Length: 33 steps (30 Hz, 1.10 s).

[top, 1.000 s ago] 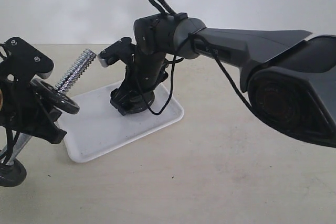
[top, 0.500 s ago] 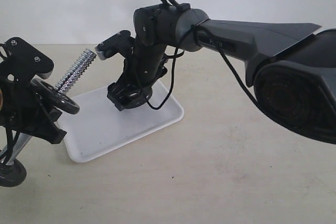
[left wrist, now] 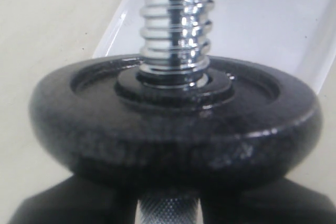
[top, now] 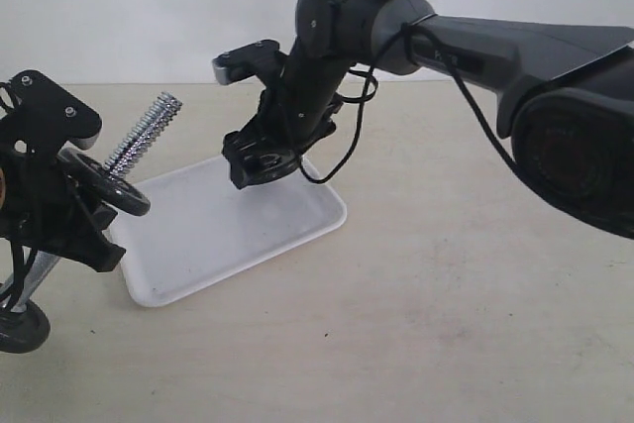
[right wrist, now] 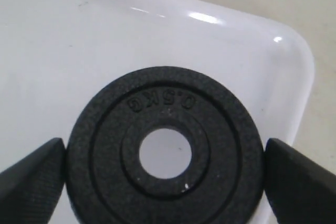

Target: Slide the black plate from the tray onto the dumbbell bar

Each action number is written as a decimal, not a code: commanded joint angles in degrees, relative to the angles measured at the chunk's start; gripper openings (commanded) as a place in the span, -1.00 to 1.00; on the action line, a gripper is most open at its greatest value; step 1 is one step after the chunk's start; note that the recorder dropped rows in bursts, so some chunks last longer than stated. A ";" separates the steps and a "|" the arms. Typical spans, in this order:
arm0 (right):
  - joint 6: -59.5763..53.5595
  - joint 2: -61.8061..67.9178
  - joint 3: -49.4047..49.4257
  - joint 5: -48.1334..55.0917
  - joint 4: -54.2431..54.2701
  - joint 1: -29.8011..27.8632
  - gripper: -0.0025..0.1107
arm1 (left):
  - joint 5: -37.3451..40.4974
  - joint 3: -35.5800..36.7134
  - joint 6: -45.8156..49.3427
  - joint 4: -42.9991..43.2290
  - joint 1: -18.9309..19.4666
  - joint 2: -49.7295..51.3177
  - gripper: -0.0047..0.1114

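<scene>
Right fingers (right wrist: 31,187) clamp black plate (right wrist: 105,150) at opposite edges above tray (right wrist: 63,40); left fingers (left wrist: 63,203) grip dumbbell bar (left wrist: 173,24).

So the right arm (top: 515,56) comes in from the right side and reaches past the middle. Its wrist is bent over, so the right gripper (top: 261,162) points down and a bit to the left, hanging in the air. Jaws are spread pretty wide, and its fingers (right wrist: 32,178) press on the rim of the black plate (right wrist: 165,153) from both sides, so it's carrying that. The left gripper (top: 61,220) sits way over at the left edge, tilted. Its jaws are pinched narrow around the knurled middle of the dumbbell bar (top: 139,141), holding it slanted up toward the right.
</scene>
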 commanded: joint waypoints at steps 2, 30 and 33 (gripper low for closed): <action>-3.96 -1.83 -0.30 0.84 2.36 -2.09 -0.96 | -28.17 -1.57 0.21 1.33 -0.11 -2.27 -0.84; -4.68 -1.91 -0.30 1.22 7.06 -2.09 -0.96 | -28.17 -1.57 0.21 1.33 -0.11 -2.27 -0.84; -4.68 -1.91 -0.30 2.27 7.07 -2.09 -0.96 | -28.17 -1.57 0.21 1.33 -0.11 -2.27 -0.84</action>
